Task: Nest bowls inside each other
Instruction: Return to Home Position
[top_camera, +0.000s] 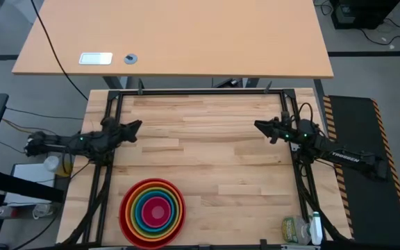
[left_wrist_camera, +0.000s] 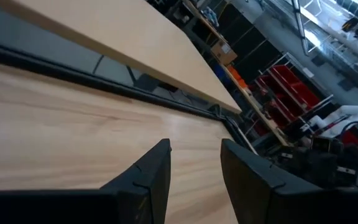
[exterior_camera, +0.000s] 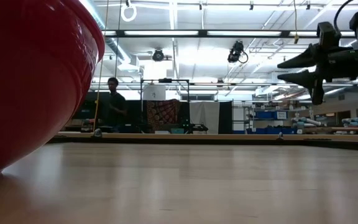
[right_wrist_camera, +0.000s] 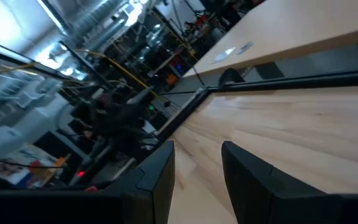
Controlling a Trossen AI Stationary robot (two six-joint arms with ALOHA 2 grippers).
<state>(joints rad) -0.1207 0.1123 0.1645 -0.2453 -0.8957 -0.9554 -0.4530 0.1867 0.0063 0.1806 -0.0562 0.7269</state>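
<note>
Your nested bowls lie six o'clock from left claw, eight o'clock from right claw; both claws part shut.

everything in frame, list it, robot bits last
red bowl: 1, red, near table edge on the left arm's side, outermost of the nest
orange bowl: 1, orange, inside red
yellow bowl: 1, yellow, inside orange
green bowl: 1, lime green, inside yellow
blue bowl: 1, blue, inside green
pink bowl: 1, pink, innermost
work table: 1, light wood, under both arms
desk: 1, tan, beyond the work table
flat item: 1, white, on the desk
round item: 1, grey, beside it
containers: count unclear, clear, off the near right corner
person: 1, dark clothes, far back in the room
left gripper: 1, dark, left side, jaws part shut, empty
right gripper: 1, dark, right side, jaws part shut, empty
</note>
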